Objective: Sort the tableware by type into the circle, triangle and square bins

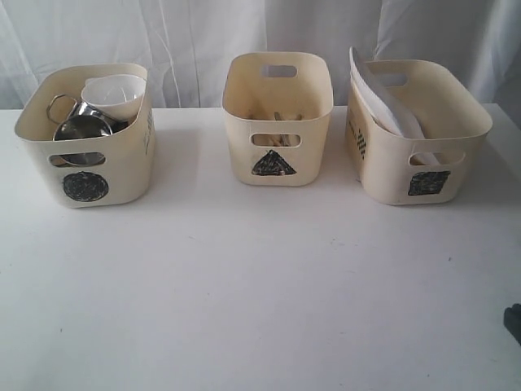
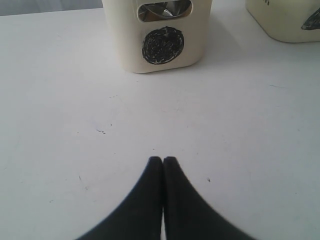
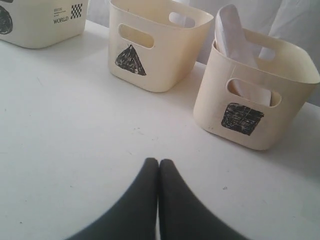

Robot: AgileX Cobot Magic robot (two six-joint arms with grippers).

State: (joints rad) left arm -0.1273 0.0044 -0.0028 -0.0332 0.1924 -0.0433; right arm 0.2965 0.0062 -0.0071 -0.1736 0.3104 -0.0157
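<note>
Broadly, the scene is taken up by a white table (image 1: pixel 244 285), backed by a pale curtain (image 1: pixel 163 41). Three cream bins are set in a row along the far side, the middle and right ones close together, and the near half of the table is left bare.

The square bin (image 1: pixel 383 171) is placed on the right, and a plate (image 1: pixel 378 94) is leaned inside it, tilted, with its upper edge raised above the rim at the back left corner. The plate is also seen through the front cut-out in the right wrist view.

The circle bin (image 1: pixel 126 163) is placed on the left. A white bowl (image 1: pixel 114 91) is tipped on top of its load, and a mug (image 1: pixel 81 126) is lodged beside and below it, handle towards the left wall. What lies deeper is hidden by these two. A printed label (image 3: pixel 65 15) is carried on this bin's side.

The triangle bin (image 1: pixel 244 106) is set in the middle, and chopsticks (image 1: pixel 285 119) are dimly made out low inside it.

The left gripper (image 2: pixel 162 160) is held over bare table before the circle bin, jaws pressed together with nothing between them. The right gripper (image 3: pixel 158 161) is likewise closed and empty, facing the triangle and square bins.
</note>
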